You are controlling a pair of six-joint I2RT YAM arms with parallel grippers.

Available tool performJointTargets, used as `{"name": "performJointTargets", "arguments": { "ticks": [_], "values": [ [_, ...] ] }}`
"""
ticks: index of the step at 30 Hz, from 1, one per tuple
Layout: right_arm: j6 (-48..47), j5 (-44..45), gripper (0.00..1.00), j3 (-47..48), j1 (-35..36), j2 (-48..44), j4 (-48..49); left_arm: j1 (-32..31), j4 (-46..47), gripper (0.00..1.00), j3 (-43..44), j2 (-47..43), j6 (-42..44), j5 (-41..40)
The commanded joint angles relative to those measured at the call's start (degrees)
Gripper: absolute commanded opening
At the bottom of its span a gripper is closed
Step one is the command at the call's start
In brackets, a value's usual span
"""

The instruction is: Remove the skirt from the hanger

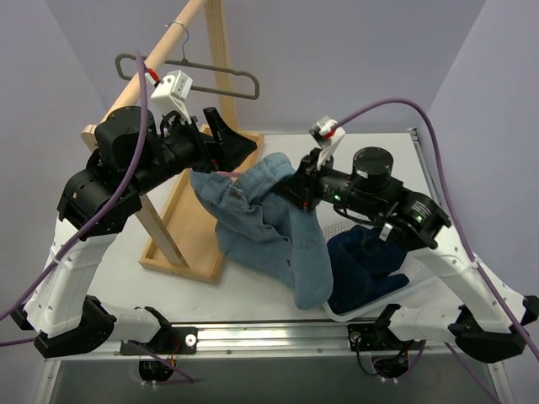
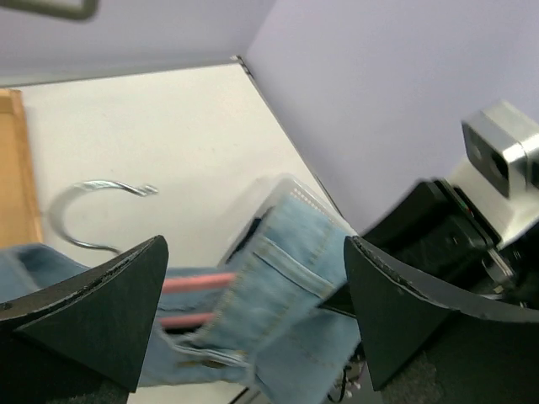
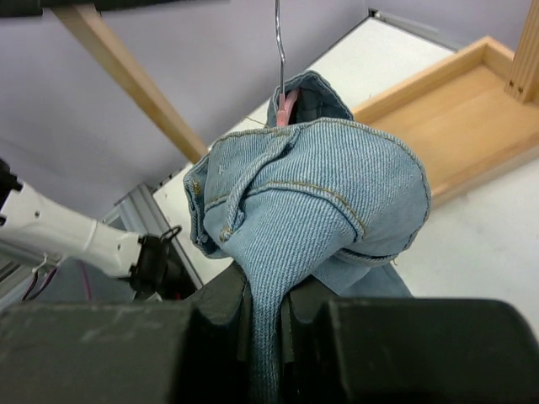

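A light-blue denim skirt [image 1: 269,227] hangs bunched between the two arms above the table. It is still on a pink hanger [image 1: 226,174] with a metal hook. My right gripper [image 1: 296,189] is shut on a fold of the skirt [image 3: 320,185], with the cloth pinched between its jaws [image 3: 268,328]. The hanger's hook [image 3: 278,42] rises behind the bunch. My left gripper [image 1: 236,156] is open. In the left wrist view the skirt [image 2: 286,278], the pink hanger bars [image 2: 198,282] and the hook [image 2: 101,183] lie beyond its spread gripper [image 2: 253,311], untouched.
A wooden clothes rack [image 1: 181,21] with a box base [image 1: 181,227] stands at the left, and a grey hanger [image 1: 189,66] hangs on its rail. A navy cloth [image 1: 366,261] lies in a white bin [image 1: 370,307] at the near right. The rack's base also shows in the right wrist view [image 3: 455,101].
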Motion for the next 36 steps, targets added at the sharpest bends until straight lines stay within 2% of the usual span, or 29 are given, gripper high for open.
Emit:
{"name": "performJointTargets", "arguments": {
  "ticks": [1, 6, 8, 11, 15, 16, 17, 20, 24, 32, 36],
  "values": [
    [2.27, -0.07, 0.00, -2.65, -0.35, -7.65, -0.46, -0.36, 4.53, 0.94, 1.54, -2.22, 0.83, -7.40],
    [4.12, 2.38, 0.00, -5.73, -0.70, -14.33, -3.37, -1.24, 2.69, 0.94, 2.42, -1.17, 1.35, -8.55],
    [5.25, 3.09, 0.00, -7.31, -0.79, -15.75, -2.76, -3.69, 1.90, 0.94, 2.60, -0.38, 2.93, -9.68],
    [6.23, 3.27, 0.00, -8.02, -0.88, -16.81, -1.08, -10.10, 1.89, 0.94, 2.16, 0.41, 6.00, -15.83],
    [6.32, 3.88, 0.00, -6.71, -0.79, -16.55, 0.59, -12.31, -0.65, 0.95, 4.00, 2.69, 3.83, -18.74],
    [6.14, 4.23, 0.00, -6.18, -0.88, -16.46, 0.59, -12.31, -1.09, 0.98, 4.52, 2.96, 3.47, -18.92],
    [5.97, 4.32, 0.00, -5.31, -0.88, -16.37, 0.41, -12.31, -1.70, 0.92, 4.62, 3.23, 2.60, -19.09],
    [5.35, 5.46, 0.00, -3.99, -0.88, -16.19, 0.15, -12.31, -3.89, 0.81, 4.71, 3.93, 0.31, -19.97],
    [4.47, 6.69, 0.00, -2.40, -0.88, -15.93, -0.38, -12.58, -6.71, 0.73, 4.36, 4.28, -1.98, -21.55],
    [3.77, 6.96, 0.00, 1.11, -0.96, -14.52, -0.55, -13.54, -7.34, 0.68, 1.19, 4.02, -3.30, -21.91],
    [3.86, 6.52, 0.00, 2.00, -0.88, -14.35, -0.46, -13.54, -6.63, 0.64, 2.33, 5.77, -1.99, -20.59]
  ]
}}
